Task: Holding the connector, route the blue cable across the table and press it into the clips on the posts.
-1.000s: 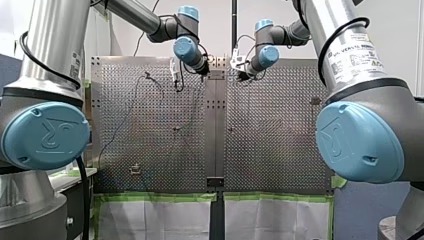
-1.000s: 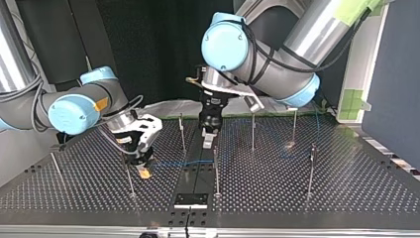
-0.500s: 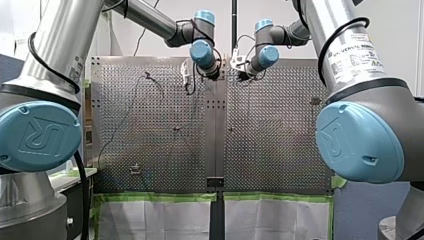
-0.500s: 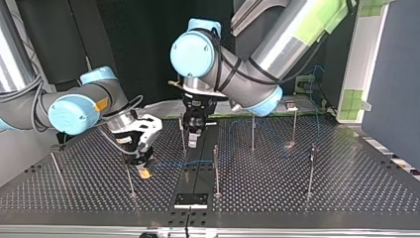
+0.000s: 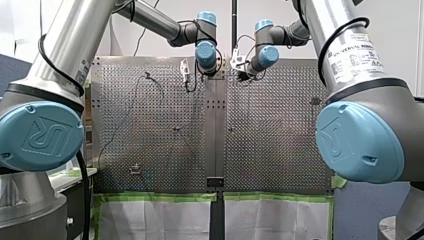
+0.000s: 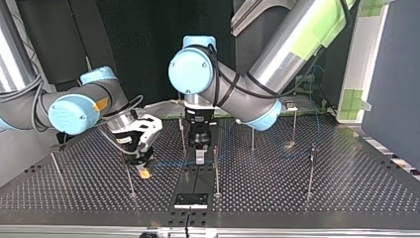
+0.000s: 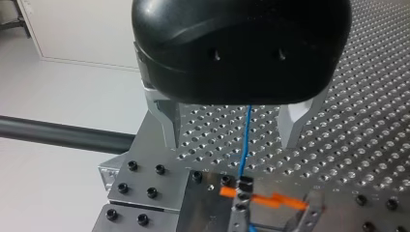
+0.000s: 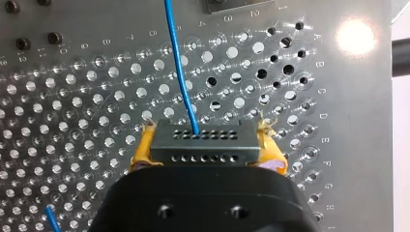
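Seen from across the perforated metal counter (image 6: 346, 193), my right tool (image 6: 143, 167) is at the left, low over the surface beside a thin upright metal post (image 6: 130, 181). Its yellow pads (image 8: 145, 147) are clamped on a grey rectangular connector with two rows of small holes (image 8: 202, 145), one pad against each short end. A thin blue cable (image 8: 180, 72) leaves the connector's upper row and runs away from the tool over the counter's holes. In the view from across, it stretches rightward toward the middle.

There my left tool (image 6: 199, 157), black with metal fingers (image 7: 167, 121), points straight down over the dark centre strip (image 6: 185, 184), just beside another upright post (image 6: 216, 171). Its fingers are spread wide and grip nothing. The blue cable shows in the gap between them, clear of both. Just ahead of this tool the cable meets a small black clip (image 7: 245, 184) on a post top, next to an orange crosspiece (image 7: 263, 199).

Further right, more thin posts (image 6: 311, 168) stand well apart on the counter.
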{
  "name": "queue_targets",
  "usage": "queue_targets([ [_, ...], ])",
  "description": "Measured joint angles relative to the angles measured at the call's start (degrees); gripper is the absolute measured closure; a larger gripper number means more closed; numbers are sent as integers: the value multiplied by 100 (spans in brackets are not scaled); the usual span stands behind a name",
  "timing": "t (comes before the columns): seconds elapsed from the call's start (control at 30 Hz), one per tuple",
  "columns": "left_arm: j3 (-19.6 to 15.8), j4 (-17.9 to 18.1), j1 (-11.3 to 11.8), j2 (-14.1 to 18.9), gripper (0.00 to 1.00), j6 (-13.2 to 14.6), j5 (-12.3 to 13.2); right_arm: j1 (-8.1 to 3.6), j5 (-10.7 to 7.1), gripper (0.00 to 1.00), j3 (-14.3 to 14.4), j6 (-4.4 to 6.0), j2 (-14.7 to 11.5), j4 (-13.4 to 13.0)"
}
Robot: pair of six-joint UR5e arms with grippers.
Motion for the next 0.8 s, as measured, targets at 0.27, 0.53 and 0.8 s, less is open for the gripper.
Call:
queue_targets([
  [0.27,141,-138,-26,-173,0,5,107,-13,0,100,0,2,0,0],
  [0.53,482,-4,6,-494,0,-28,-9,-17,0,100,2,5,0,1],
  [0.8,695,-23,61,-629,0,-24,28,-16,-4,100,-1,8,0,0],
])
